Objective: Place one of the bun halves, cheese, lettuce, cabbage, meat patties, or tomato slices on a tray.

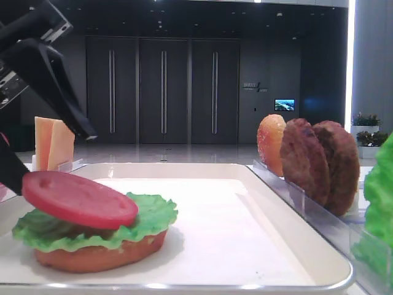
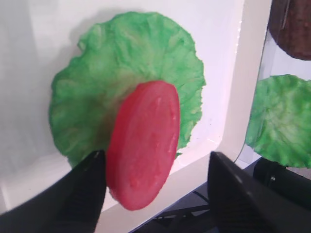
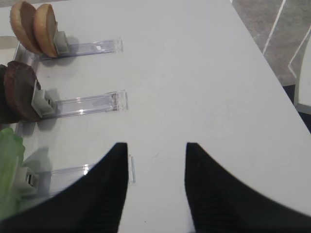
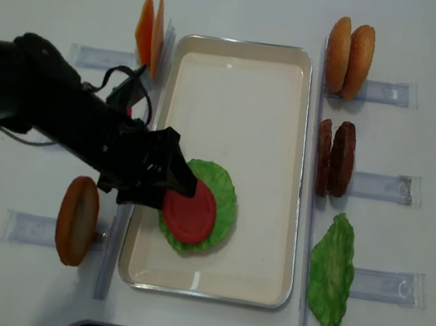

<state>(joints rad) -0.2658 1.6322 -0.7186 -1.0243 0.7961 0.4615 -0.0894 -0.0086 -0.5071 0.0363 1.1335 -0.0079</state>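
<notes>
A smooth, matt red surface is shown by the tomato slice (image 2: 144,151). The lettuce (image 2: 121,73) is seen as bumpy, plastic-looking green. The meat patties (image 1: 319,165) look rough and grainy; the tray (image 1: 245,215) appears glossy white.

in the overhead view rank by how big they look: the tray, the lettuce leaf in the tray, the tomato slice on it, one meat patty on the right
1. tray
2. lettuce leaf
3. tomato slice
4. meat patty; it stands on edge, so only its narrow side shows and the ranking against the tomato slice is by appearance only.

Tomato slice (image 4: 190,210) on lettuce (image 4: 222,186), on bun half (image 1: 101,255), in tray (image 4: 205,283).
</notes>
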